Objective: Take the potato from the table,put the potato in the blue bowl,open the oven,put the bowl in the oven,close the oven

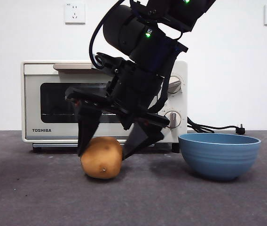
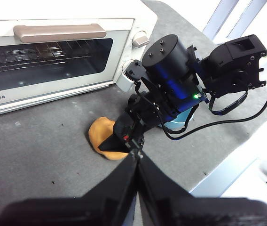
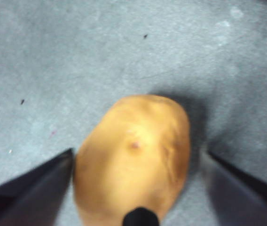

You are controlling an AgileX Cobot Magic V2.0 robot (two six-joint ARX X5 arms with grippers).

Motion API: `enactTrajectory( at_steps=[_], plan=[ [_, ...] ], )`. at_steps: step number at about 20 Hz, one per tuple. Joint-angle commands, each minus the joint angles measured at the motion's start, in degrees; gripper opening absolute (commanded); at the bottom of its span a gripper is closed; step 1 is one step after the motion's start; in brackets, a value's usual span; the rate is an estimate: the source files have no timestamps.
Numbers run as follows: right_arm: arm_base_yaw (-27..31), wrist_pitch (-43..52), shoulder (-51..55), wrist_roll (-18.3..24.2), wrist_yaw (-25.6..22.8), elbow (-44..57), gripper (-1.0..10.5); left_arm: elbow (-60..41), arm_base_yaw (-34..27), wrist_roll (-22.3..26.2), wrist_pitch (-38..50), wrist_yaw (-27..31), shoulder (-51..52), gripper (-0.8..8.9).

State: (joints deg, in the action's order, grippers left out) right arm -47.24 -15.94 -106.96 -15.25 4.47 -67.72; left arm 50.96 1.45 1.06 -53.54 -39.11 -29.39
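The tan-orange potato (image 1: pixel 101 157) (image 3: pixel 133 160) lies on the dark grey table (image 1: pixel 171 202) in front of the oven (image 1: pixel 32 94). My right gripper (image 1: pixel 104 153) (image 3: pixel 137 153) reaches down from above and stands open, one jaw on each side of the potato. One jaw is almost against the skin and the other stands a little apart. The blue bowl (image 1: pixel 219 155) stands empty to the right of the potato. In the left wrist view my left gripper (image 2: pixel 137 157) is shut, held back above the table, looking at the right arm and the potato (image 2: pixel 100 136).
The cream oven (image 2: pixel 53 52) has its door closed, with the beige handle (image 2: pixel 58 32) along the top. A black cord with plug (image 1: pixel 239 128) lies behind the bowl. The table's edge (image 2: pixel 208 174) is near the bowl's side.
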Motion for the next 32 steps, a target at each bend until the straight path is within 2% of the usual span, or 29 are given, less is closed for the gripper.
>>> enactTrajectory(
  at_steps=[1,5,7,11,13,18,24,28,32],
  plan=[
    [-0.2,0.02,-0.31,-0.26,-0.02,-0.07,-0.2,0.11,0.15,0.7,0.26,0.09,0.15,-0.08],
    [-0.07,-0.07,1.99,-0.24,-0.13,-0.07,-0.2,0.11,0.15,0.7,0.28,0.11,0.15,-0.08],
    [-0.02,-1.77,6.4,1.49,-0.48,-0.07,-0.2,0.11,0.15,0.72,0.33,0.13,0.15,-0.08],
    [1.25,-11.69,18.73,6.97,-7.04,-0.07,-0.2,0.11,0.15,0.72,0.83,0.13,0.15,-0.08],
    [3.5,-17.49,23.74,8.92,-9.75,-0.07,-0.2,0.11,0.15,0.72,0.87,0.13,0.15,-0.08],
    [11.47,-26.49,27.74,9.81,-9.07,0.22,-0.2,0.11,0.15,0.7,1.27,0.13,0.15,-0.08],
    [15.21,-17.97,27.45,9.7,-8.87,10.73,-0.2,0.11,0.15,0.7,1.22,0.13,0.15,-0.08],
    [15.5,-10.14,26.69,8.85,-7.63,17.84,-0.2,0.11,0.15,0.7,1.2,0.11,0.13,-0.08],
    [15.58,-5.92,23.61,8.59,-7.41,20.15,-0.2,0.11,0.15,0.68,1.14,0.11,0.15,-0.08]
  ],
)
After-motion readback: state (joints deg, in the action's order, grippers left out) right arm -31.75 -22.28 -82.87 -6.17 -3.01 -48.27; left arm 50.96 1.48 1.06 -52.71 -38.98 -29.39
